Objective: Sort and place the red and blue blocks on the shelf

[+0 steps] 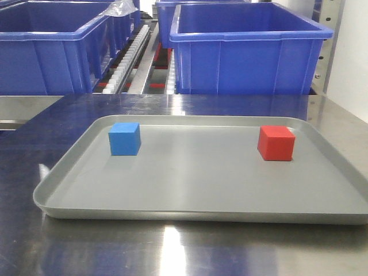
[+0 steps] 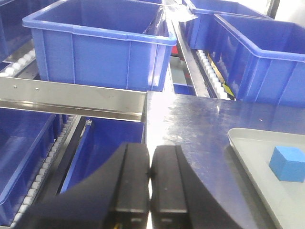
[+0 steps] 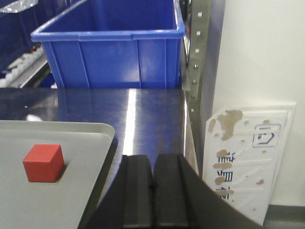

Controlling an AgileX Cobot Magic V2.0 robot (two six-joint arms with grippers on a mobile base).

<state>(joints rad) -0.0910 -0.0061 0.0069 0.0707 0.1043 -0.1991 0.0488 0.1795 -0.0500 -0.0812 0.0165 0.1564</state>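
On your left, the left gripper hangs with its fingers pressed together on nothing, over the left edge of the table. The front rail of the shelf runs just beyond it. The tray lies flat on the table. The blue block sits in the tray's back-left part, clear of the rim. The red block sits in the back-right part, well apart from the blue one and turned a little. Neither is on the shelf yet. Behind the tray you see the left bin and the right bin, with white rollers between them. On your right, the right gripper also has its fingers together, empty, just beside the tray's corner. The red block lies to its left, and a white panel stands to its right.
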